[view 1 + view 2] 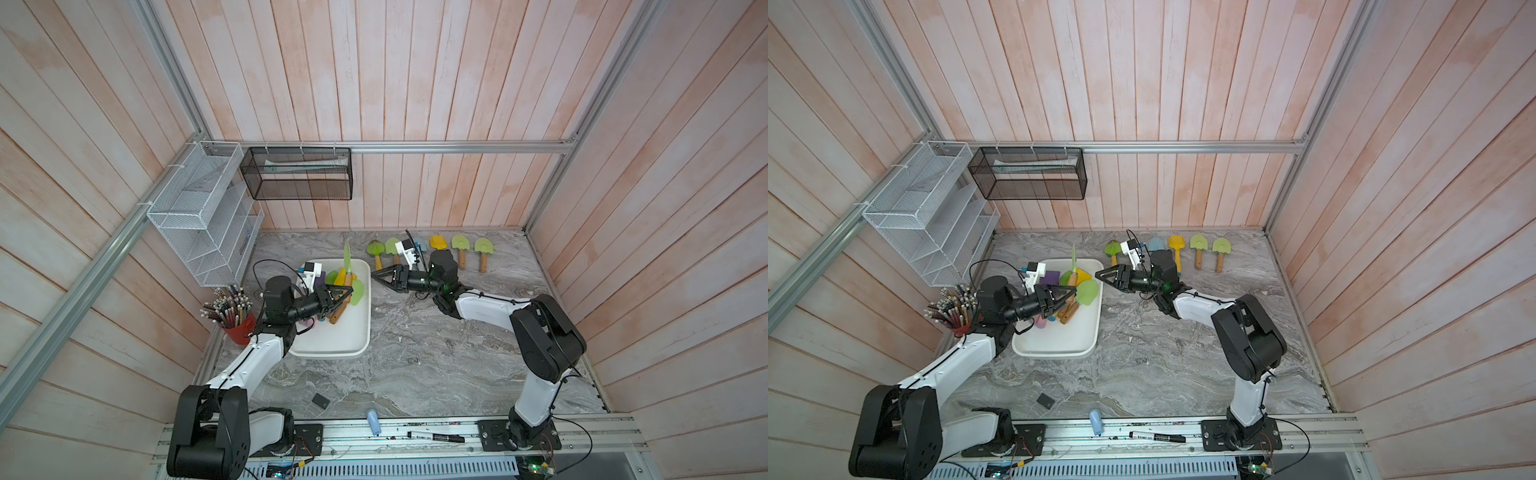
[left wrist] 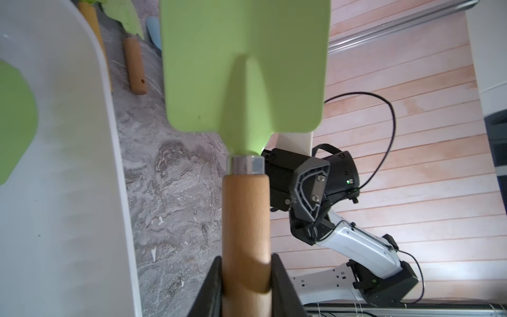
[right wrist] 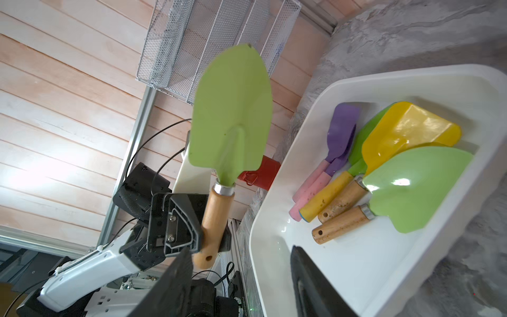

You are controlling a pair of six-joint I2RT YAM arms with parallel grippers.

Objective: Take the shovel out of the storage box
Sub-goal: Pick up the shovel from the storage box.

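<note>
My left gripper (image 1: 347, 289) (image 2: 246, 271) is shut on the wooden handle of a green shovel (image 2: 244, 68) (image 3: 230, 109). It holds the shovel upright above the far right part of the white storage box (image 1: 365, 332) (image 1: 1096, 332) (image 3: 274, 192). In both top views the blade (image 1: 347, 257) (image 1: 1074, 257) shows edge-on. Several more shovels lie in the box: a green one (image 3: 419, 186), a yellow one (image 3: 406, 131) and a purple one (image 3: 343, 129). My right gripper (image 1: 374, 274) (image 1: 1098, 274) (image 3: 241, 263) is open and holds nothing. It hangs just right of the box rim, pointing at the held shovel.
Several shovels (image 1: 461, 245) lie in a row along the back wall. A red cup of pencils (image 1: 239, 324) stands left of the box. A white wire rack (image 1: 199, 216) and a black mesh basket (image 1: 297, 174) hang on the walls. A marker (image 1: 436, 437) lies on the front rail.
</note>
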